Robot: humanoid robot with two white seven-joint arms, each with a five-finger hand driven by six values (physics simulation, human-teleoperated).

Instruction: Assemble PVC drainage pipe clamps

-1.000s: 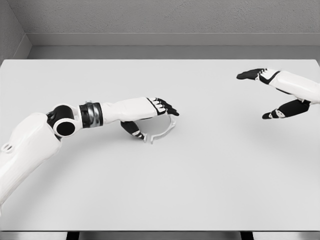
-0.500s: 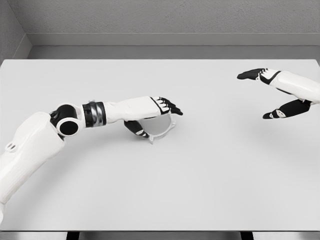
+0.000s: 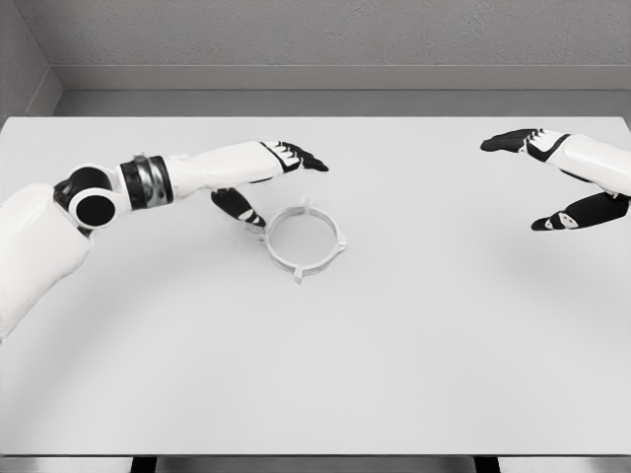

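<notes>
Left robot hand [image 3: 264, 177] released beside pipe clamp [image 3: 305, 240] (flat on table [image 3: 394, 345]); right robot hand [image 3: 560, 182] released.

The right arm [image 3: 601, 163] runs off the right edge, so only the forearm and the right hand [image 3: 552, 182] show. The left arm [image 3: 59, 227] gets clipped at the left edge past the shoulder. The left hand's thumb [image 3: 240, 208] sits just beside the far-left bit of the clamp ring [image 3: 306, 241]. The surface [image 3: 394, 374] loses its front corners at the bottom.
</notes>
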